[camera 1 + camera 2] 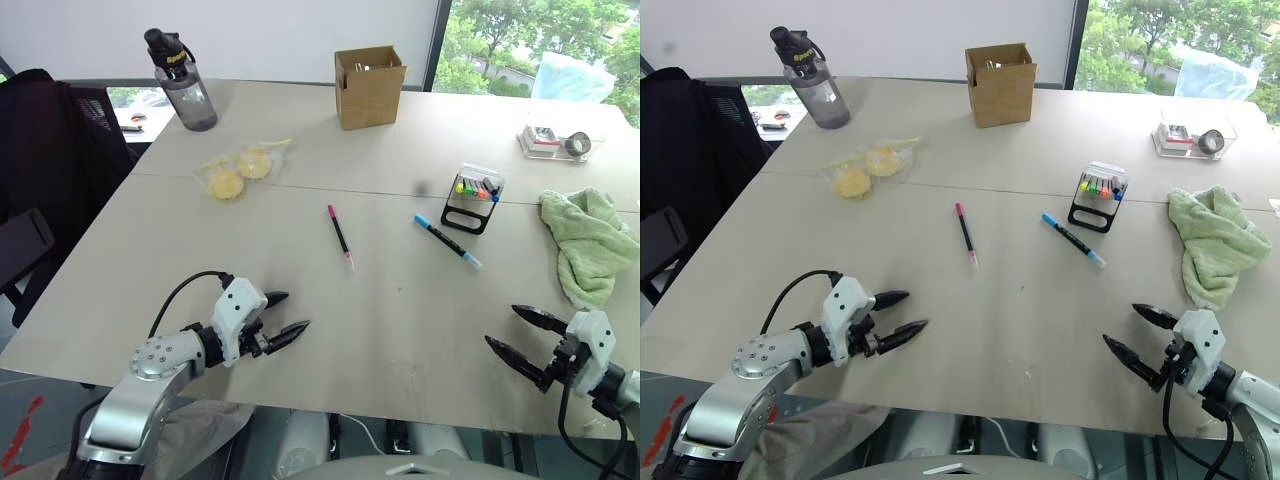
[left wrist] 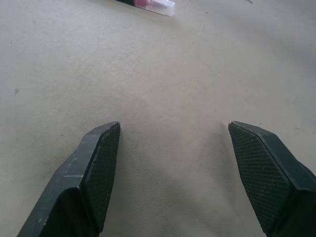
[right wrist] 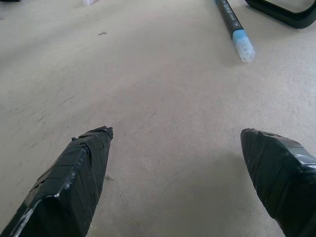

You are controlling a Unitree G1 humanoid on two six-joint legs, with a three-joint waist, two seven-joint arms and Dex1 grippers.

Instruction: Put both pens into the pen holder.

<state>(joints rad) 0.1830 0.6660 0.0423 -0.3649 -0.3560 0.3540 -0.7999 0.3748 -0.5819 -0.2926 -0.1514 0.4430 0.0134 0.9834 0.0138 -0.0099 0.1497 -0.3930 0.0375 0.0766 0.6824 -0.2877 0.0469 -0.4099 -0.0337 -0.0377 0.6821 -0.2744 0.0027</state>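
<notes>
Pens lie flat on the counter (image 1: 400, 330), neither yet lifted. Pink pen (image 1: 340, 235): mid-counter, running roughly away from the robot, its pale tip nearest. Blue pen (image 1: 447, 242): to its right, lying diagonally, far end just beside the holder (image 1: 472, 199), which stands upright with coloured marker tips showing. Left tool (image 1: 285, 314): fingers apart, empty, low over bare counter short of the pink pen. Right tool (image 1: 515, 332): fingers spread wide, empty, near the front edge, well short of the blue pen.

Step in hand, as judged: reaching for the first pick. Each tool faces its nearer pen, so left to pink and right to blue seems the natural pairing. A sound grasp would straddle the barrel crosswise near its middle, fingers low to the surface, so the slim pen neither rolls nor tips. Insertion likely needs the pen turned end-down over the holder's top.

Open room: bare surface lies between tools and pens, giving free approach. Constraints: a green cloth (image 1: 590, 245) sits right of the holder and blue pen; the front edge is close under both tools. Bottle (image 1: 184, 83), cardboard box (image 1: 369, 87) and bagged yellow items (image 1: 240, 172) stand well apart, beyond the working zone.
</notes>
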